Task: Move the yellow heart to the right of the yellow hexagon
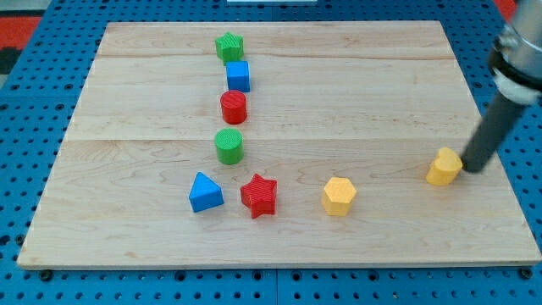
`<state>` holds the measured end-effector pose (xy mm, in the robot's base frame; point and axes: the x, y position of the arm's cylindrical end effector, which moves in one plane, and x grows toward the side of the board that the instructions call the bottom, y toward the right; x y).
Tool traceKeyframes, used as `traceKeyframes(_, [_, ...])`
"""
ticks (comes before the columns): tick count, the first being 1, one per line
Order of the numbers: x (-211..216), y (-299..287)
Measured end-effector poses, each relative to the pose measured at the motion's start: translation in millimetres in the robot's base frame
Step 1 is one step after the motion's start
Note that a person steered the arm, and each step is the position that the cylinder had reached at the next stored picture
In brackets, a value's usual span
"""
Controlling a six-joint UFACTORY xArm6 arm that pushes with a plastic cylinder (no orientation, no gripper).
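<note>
Yellow heart (444, 166): lies near the board's right edge, toward the view's lower right, with bare wood all round it except on its right flank. My tip (468, 169) stands just beside that flank, at the view's right of the heart and apparently touching it or all but touching (the dark rod hides the exact contact line, so I cannot tell which). The rod has no jaws and holds nothing; it can only shove.

Yellow hexagon (339, 196): sits to the view's left of the heart and a little lower, well apart from it, with open board between the two.

Progress, as I judge it: the heart already lies to the right of the hexagon, so the required side is satisfied. What may remain is closing the gap and dropping the heart slightly toward the view's bottom so the pair sit level. My tip is on the correct side for a leftward push of that kind.

Further blocks, all at the view's left of the hexagon and clear of the working path: a red star (259, 195) and a blue triangle (205, 192) in the lower row; above them a column running upward of a green cylinder (229, 146), a red cylinder (233, 107), a blue cube (238, 76) and a green star (229, 47). All rest on the wooden board (381, 76).
</note>
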<state>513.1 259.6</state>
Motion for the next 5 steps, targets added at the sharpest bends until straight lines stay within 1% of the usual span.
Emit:
traceKeyframes(1, [4.7, 10.6])
traceKeyframes(2, [-34.4, 26.2])
traceKeyframes(3, [-30.6, -51.0])
traceKeyframes(4, [9.1, -86.0])
traceKeyframes(5, [8.8, -80.6])
